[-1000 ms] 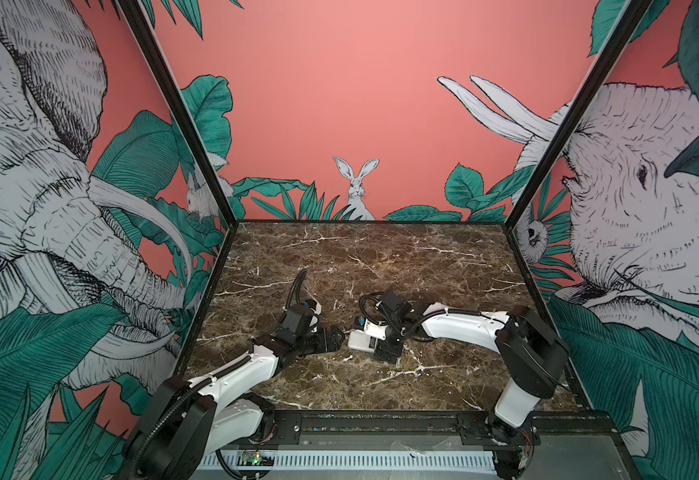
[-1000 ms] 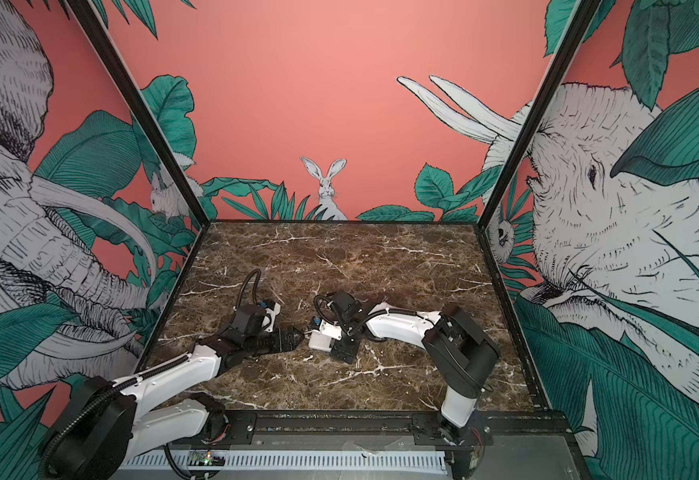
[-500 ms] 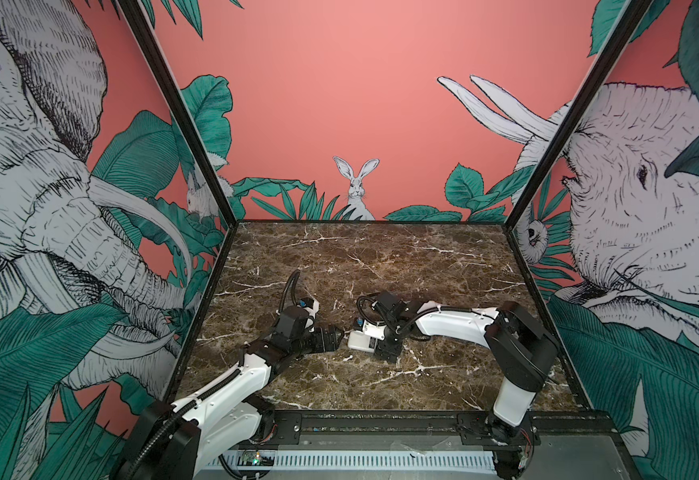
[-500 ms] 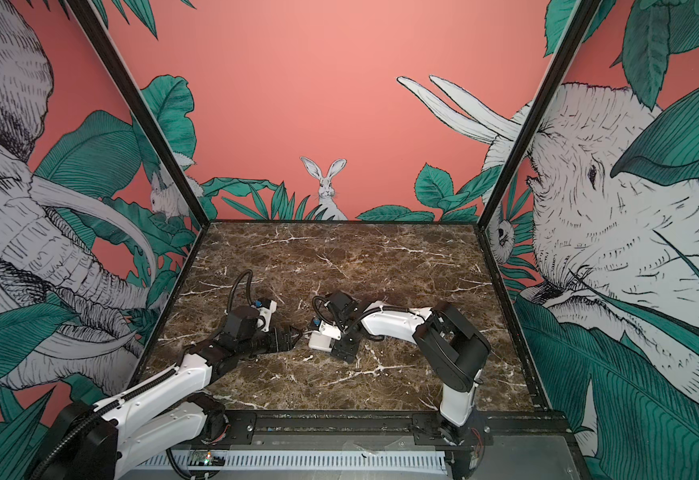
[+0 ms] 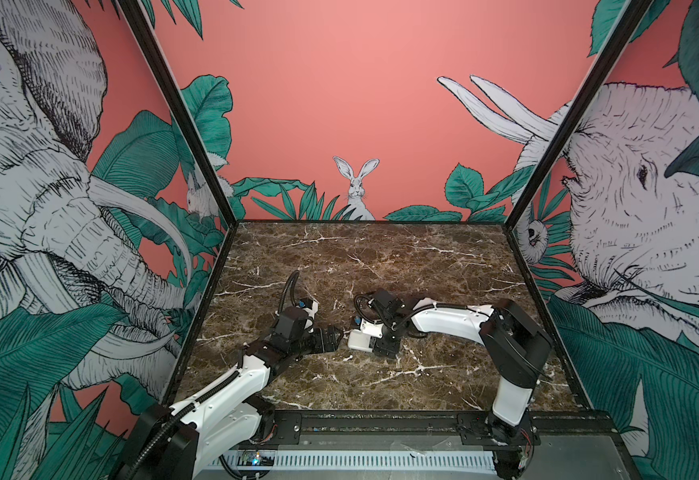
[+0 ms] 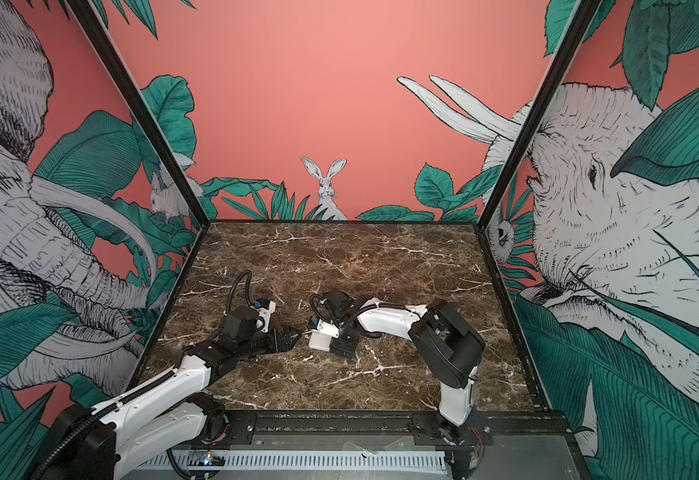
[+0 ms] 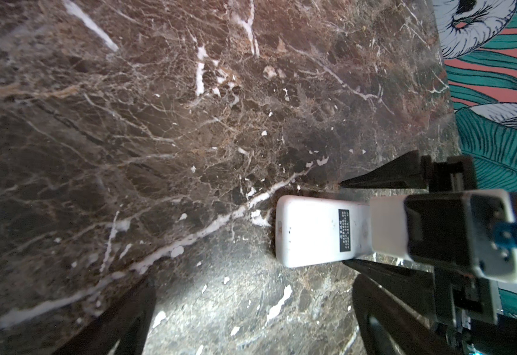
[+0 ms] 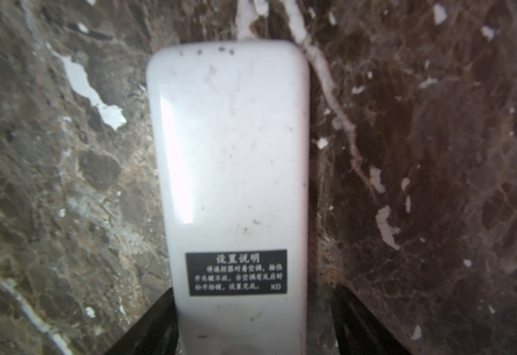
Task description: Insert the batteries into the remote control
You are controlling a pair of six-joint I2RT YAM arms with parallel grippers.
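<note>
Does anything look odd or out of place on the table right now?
The remote control lies back up, label showing, between the open jaws of the right gripper. No batteries show in any view, and its white back looks speckled with dirt.

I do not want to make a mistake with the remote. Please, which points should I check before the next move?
1. The remote control lies back up on the table: ok, dark label faces up.
2. The right gripper has fingers on both sides of the remote: ok, a gap shows on one side, not yet clamped.
3. The left gripper is open and apart from the remote: ok.
4. The batteries in view: not ok, none visible.
5. The battery cover open: cannot tell, that end is hidden.
</note>
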